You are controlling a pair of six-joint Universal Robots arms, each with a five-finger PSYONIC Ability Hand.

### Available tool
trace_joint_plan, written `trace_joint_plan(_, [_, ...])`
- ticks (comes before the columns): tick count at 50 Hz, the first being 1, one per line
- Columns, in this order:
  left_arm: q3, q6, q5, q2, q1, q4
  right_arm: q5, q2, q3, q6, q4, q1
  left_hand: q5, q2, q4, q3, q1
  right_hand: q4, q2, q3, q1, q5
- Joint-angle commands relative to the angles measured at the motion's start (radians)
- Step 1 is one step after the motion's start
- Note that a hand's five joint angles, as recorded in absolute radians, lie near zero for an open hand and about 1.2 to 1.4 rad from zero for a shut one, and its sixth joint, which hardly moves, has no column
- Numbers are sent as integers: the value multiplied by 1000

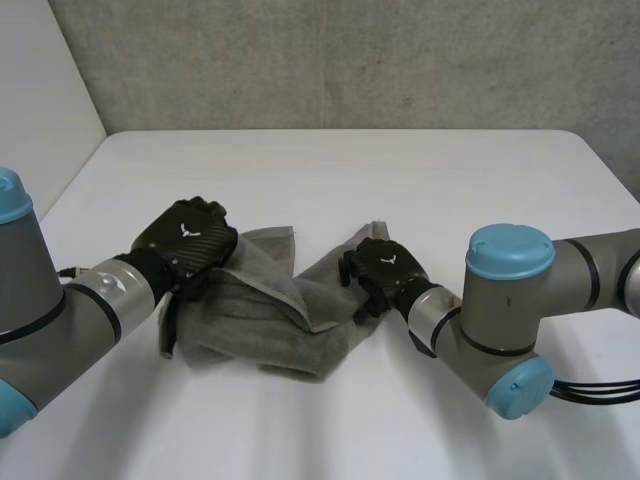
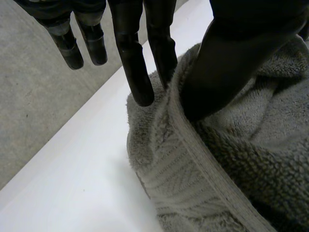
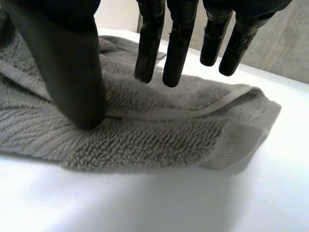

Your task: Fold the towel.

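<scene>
Grey towel on white table

A white, smooth-topped worktop with rounded far corners carries a single thing: a grey terry-cloth towel. The towel lies directly on the worktop toward the near side, a little left of the middle. It is crumpled and partly doubled over itself, with a flat hemmed edge and a ribbed border band showing on top, and one corner juts toward the far side
</scene>
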Motion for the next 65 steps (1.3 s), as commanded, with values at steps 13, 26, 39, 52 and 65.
trace_joint_plan(13, [13,-4,-1,1,-2,-29,-42,-23,-19,22,0,14,242,241,-57,-53,239,-80,399,-52,406,411])
trace_joint_plan(26, [-2,-4,-6,-5,20,-66,-53,-63,12,1,119,-3,318,317,-57,-53,315,-80,638,-52,646,651])
trace_joint_plan(39, [206,-31,3,-44,58,-52,-71,-212,-115,-279,157,-42,318,317,-57,-53,315,-80,638,-52,646,651])
trace_joint_plan(52, [614,-109,-58,-53,26,499,44,-342,-456,-310,-268,-92,318,317,-57,-53,315,-80,638,-52,646,651])
trace_joint_plan(65, [257,-226,223,89,140,503,-108,-436,-80,-412,-172,-146,318,317,-57,-53,315,-80,638,-52,646,651])
